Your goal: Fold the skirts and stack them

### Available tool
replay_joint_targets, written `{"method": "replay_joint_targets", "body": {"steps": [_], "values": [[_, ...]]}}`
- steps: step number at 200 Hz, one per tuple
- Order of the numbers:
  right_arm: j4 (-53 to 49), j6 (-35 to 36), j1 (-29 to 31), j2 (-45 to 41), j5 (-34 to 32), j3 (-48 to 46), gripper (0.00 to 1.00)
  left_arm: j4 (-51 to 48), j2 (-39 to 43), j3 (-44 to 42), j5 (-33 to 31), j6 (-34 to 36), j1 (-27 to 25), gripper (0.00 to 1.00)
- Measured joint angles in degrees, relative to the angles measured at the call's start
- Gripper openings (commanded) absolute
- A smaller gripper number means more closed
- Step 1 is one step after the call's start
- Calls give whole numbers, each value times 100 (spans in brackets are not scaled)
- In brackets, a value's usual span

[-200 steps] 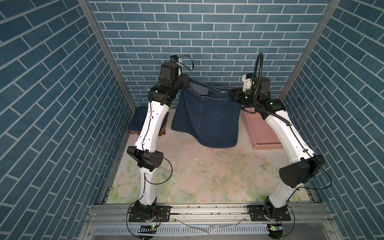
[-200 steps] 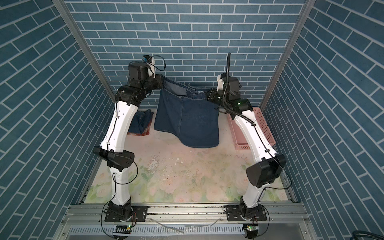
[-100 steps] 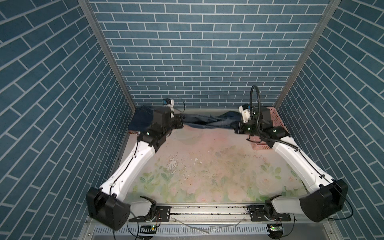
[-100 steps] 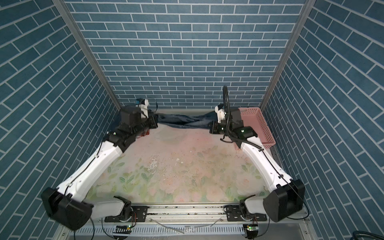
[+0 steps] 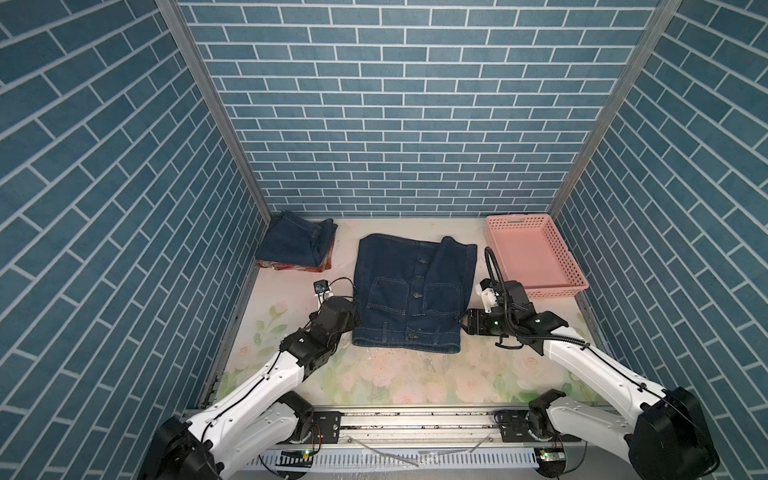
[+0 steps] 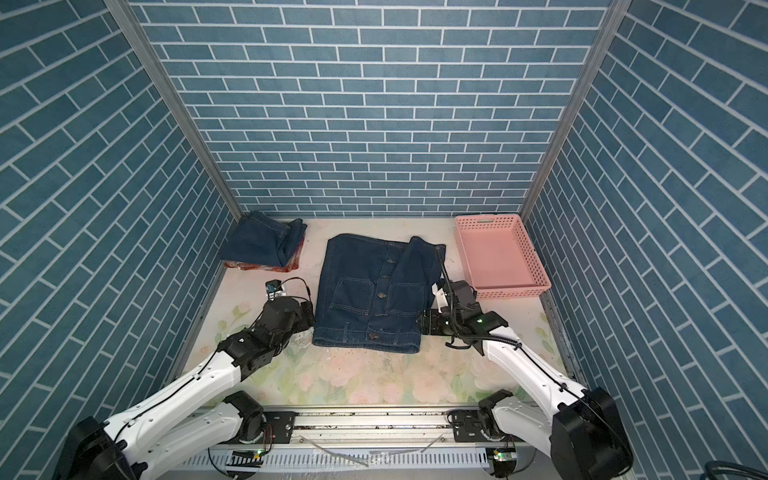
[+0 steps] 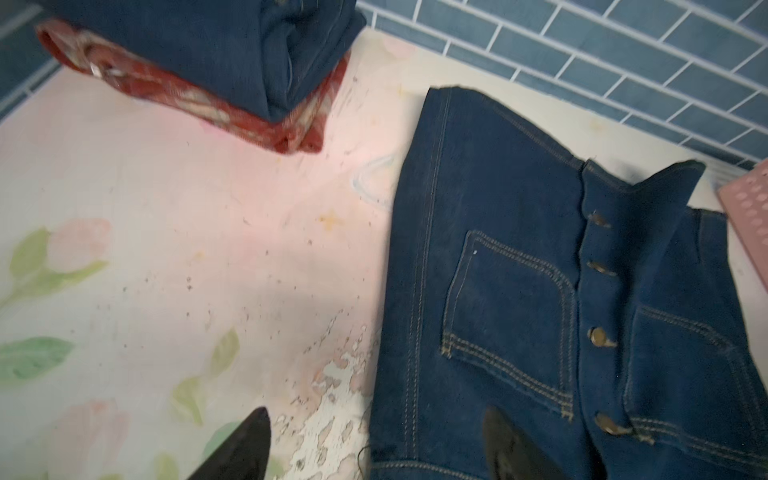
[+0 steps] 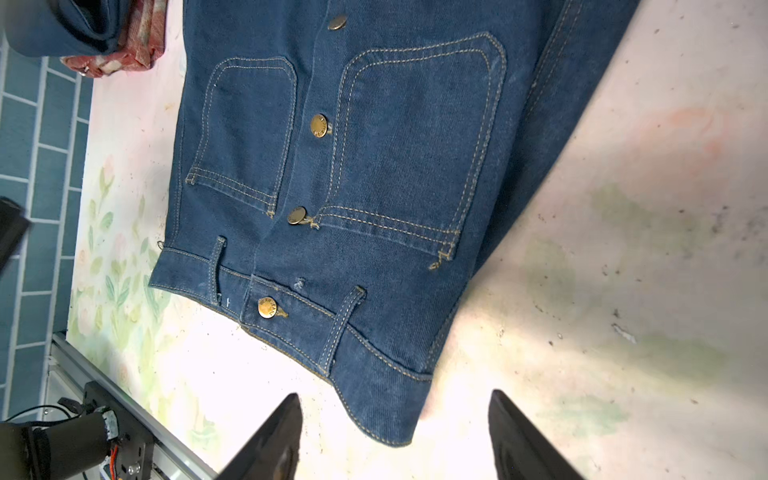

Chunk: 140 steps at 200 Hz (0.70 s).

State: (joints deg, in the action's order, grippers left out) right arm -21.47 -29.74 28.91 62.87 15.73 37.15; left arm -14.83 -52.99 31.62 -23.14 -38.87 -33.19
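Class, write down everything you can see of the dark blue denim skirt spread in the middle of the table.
The dark blue denim skirt lies flat, front up, on the floral-printed table, waistband toward the near edge. Tan stitching outlines two patch pockets and belt loops; brass buttons run down its middle. The far hem is rucked up in a fold right of the buttons. The open left tool and open right tool sit at its waistband corners, gripping nothing.
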Motion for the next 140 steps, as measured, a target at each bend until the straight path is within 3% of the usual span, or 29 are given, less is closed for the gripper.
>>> {"method": "replay_joint_targets", "body": {"steps": [35, 83, 90, 102, 115, 140], "values": [[83, -199, -20, 695, -129, 238, 62, -118, -686, 450, 44, 98, 0, 84], [533, -501, -20, 1683, -260, 363, 54, -101, -1919, 490, 575, 229, 17, 81], [599, -525, -20, 1803, -273, 363, 50, -74, -2044, 490, 654, 234, 20, 80], [713, -616, -20, 1963, -317, 363, 33, 9, -2236, 487, 769, 234, 22, 79], [782, -656, -20, 2052, -393, 358, 0, 122, -2400, 487, 868, 229, 22, 76], [817, -756, -20, 1952, -533, 306, 0, 271, -2562, 487, 955, 238, 28, 72]]}}
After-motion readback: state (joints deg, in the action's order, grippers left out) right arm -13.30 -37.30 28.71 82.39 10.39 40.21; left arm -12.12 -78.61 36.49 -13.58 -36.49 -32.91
